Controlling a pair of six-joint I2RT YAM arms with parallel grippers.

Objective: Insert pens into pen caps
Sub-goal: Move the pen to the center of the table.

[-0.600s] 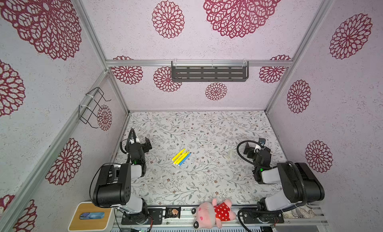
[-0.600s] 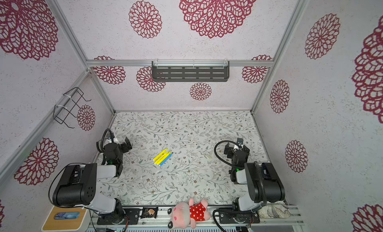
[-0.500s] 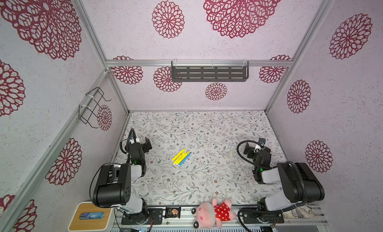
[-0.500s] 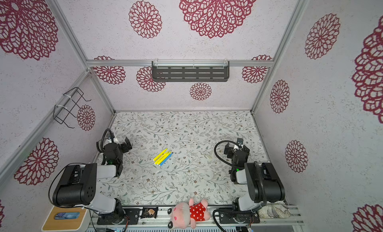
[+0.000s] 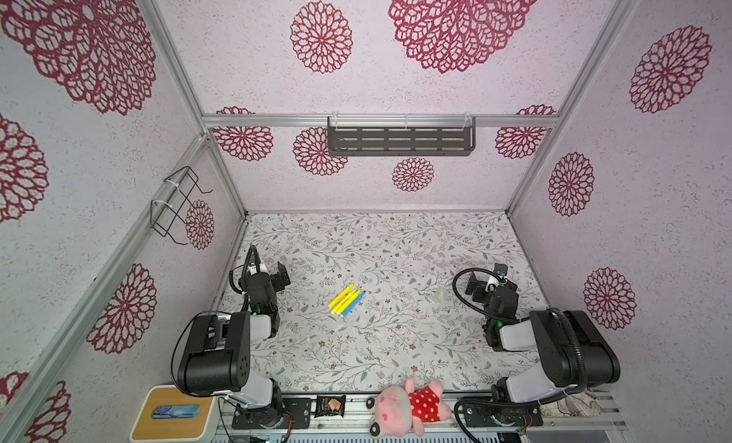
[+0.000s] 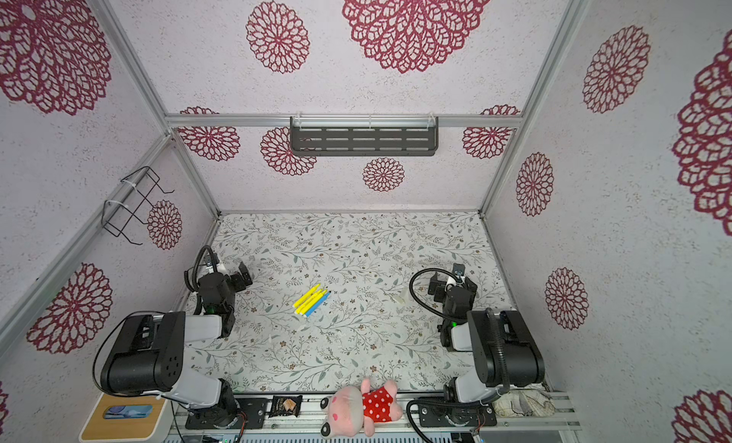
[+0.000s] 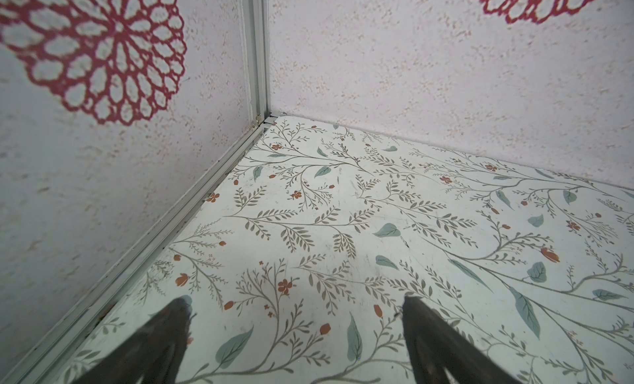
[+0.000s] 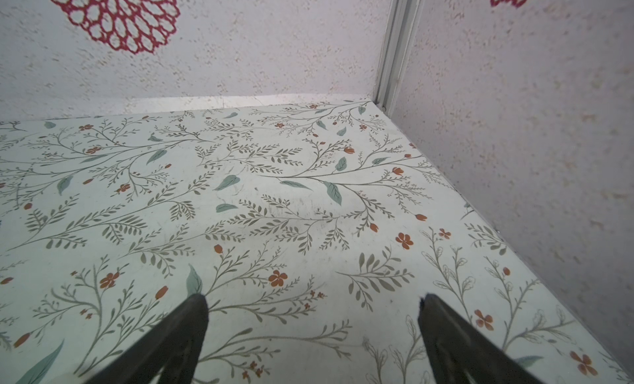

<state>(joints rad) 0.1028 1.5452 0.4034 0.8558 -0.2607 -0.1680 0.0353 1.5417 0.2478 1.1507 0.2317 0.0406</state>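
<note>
The pens (image 5: pixel 347 301) (image 6: pixel 311 301), yellow ones and a blue one, lie side by side in a tight bunch mid-table. Two whitish pen caps (image 5: pixel 437 294) (image 6: pixel 403 294) sit to their right, near the right arm. Smaller whitish bits (image 5: pixel 339 326) lie just in front of the pens. My left gripper (image 5: pixel 271 270) (image 7: pixel 295 306) hovers low by the left wall, open and empty, facing the back left corner. Over by the right wall my right gripper (image 5: pixel 488 280) (image 8: pixel 314 303) is also open with nothing between its fingers, facing the back right corner. Neither wrist view shows pens or caps.
A pink plush toy (image 5: pixel 408 407), a dark snack packet (image 5: pixel 330 405) and a wood-topped box (image 5: pixel 174 417) lie along the front rail. A dark shelf (image 5: pixel 400 136) hangs on the back wall and a wire rack (image 5: pixel 176 205) on the left wall. Walls enclose three sides.
</note>
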